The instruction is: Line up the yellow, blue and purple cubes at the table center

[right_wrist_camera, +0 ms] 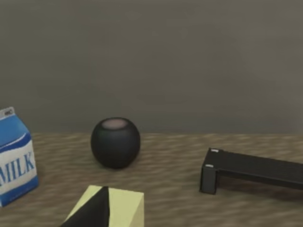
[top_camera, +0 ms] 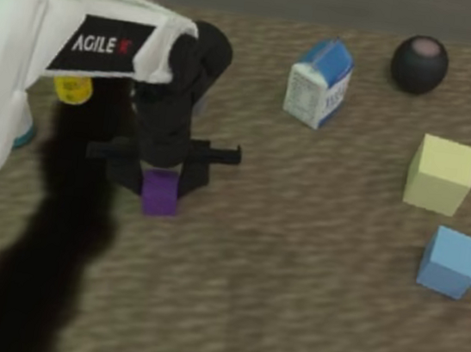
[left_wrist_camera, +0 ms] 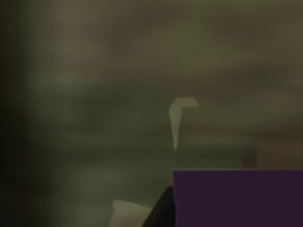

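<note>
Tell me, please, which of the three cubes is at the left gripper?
The purple cube, the smallest, sits at the left gripper; the yellow cube and blue cube rest far right.

Rendered sim tabletop, not a real room.
Flat brown carpet-textured desk (top_camera: 286, 321) against a blank grey backdrop, no walls or furniture. Props are an unrelated mix: plain matte cubes — yellow cube (top_camera: 440, 174), blue cube (top_camera: 450, 262), purple cube (top_camera: 160, 192) — plus a milk carton (top_camera: 318, 83), black round speaker (top_camera: 419, 64) and a black low bracket-like block (right_wrist_camera: 251, 169). White AgileX-branded arm (top_camera: 70, 50) overhead.
</note>
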Action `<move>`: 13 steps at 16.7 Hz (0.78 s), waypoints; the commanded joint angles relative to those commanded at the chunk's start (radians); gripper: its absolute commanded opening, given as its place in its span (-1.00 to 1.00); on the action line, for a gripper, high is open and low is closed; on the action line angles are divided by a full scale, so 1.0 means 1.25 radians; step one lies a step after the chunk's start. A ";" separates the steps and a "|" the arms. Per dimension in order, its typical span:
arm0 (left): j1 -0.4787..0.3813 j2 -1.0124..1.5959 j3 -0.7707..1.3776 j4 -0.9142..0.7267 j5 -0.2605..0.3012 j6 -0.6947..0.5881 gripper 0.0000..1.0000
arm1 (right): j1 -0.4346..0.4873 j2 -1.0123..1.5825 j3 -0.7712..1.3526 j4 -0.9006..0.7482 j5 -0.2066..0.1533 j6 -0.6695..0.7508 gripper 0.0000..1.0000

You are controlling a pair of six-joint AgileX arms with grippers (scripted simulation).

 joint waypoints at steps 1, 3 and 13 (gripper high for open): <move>0.000 0.000 0.000 0.000 0.000 0.000 -1.00 | 0.000 0.000 0.000 0.000 0.000 0.000 1.00; 0.000 0.000 0.000 0.000 0.000 0.000 -1.00 | 0.000 0.000 0.000 0.000 0.000 0.000 1.00; 0.012 -0.072 0.079 -0.144 -0.012 0.007 -1.00 | 0.000 0.000 0.000 0.000 0.000 0.000 1.00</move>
